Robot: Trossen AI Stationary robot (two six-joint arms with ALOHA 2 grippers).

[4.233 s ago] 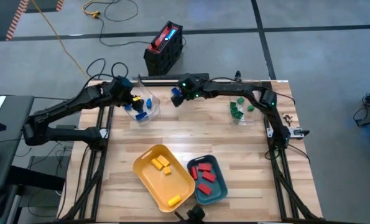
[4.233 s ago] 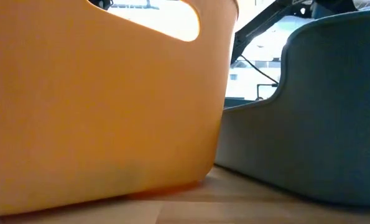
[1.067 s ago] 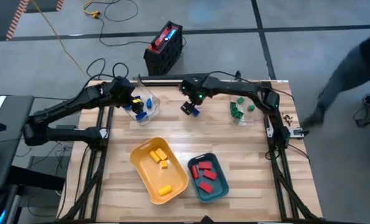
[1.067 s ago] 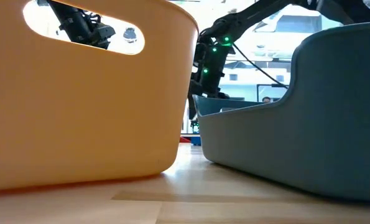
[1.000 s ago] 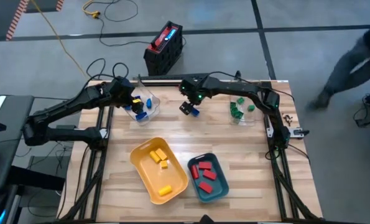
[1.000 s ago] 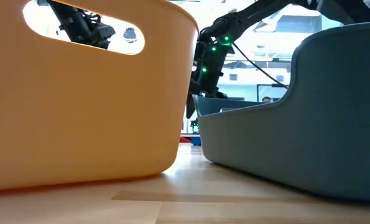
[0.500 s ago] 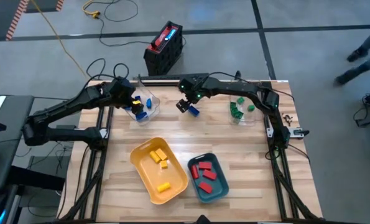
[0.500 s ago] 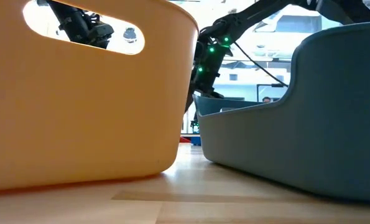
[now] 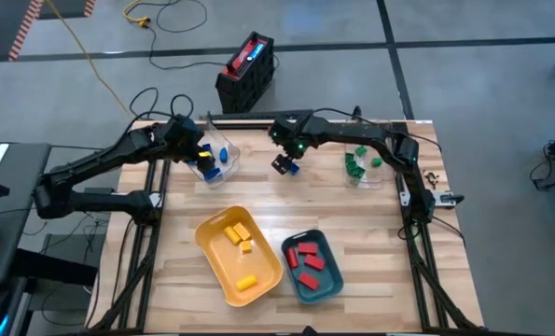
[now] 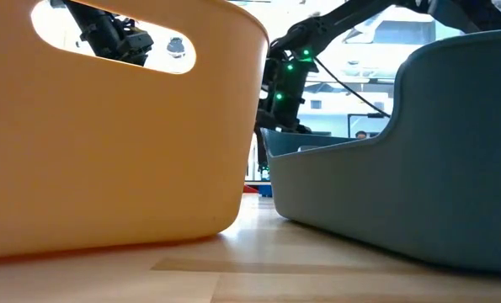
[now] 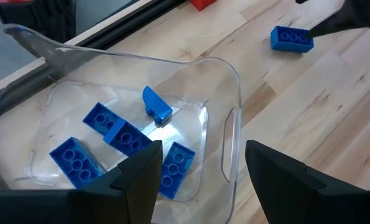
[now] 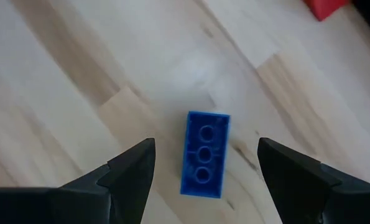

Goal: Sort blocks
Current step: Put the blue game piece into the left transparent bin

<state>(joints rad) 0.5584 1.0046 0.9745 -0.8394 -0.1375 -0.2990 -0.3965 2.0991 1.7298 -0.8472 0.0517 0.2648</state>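
Right gripper [image 12: 204, 171] is spread wide right over the loose blue block [image 12: 204, 154], upper middle of the high view. Looks light, hard plastic, probably slick, so I'd pinch its long flat sides. Bare wood all round it. Left gripper [image 11: 200, 165], also spread and empty, hangs over the clear container [image 11: 231, 84] of blue blocks.

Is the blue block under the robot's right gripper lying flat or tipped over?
Lying flat. The blue block rests on the wooden table with its hollow underside facing up, between the open right gripper fingers, untouched.
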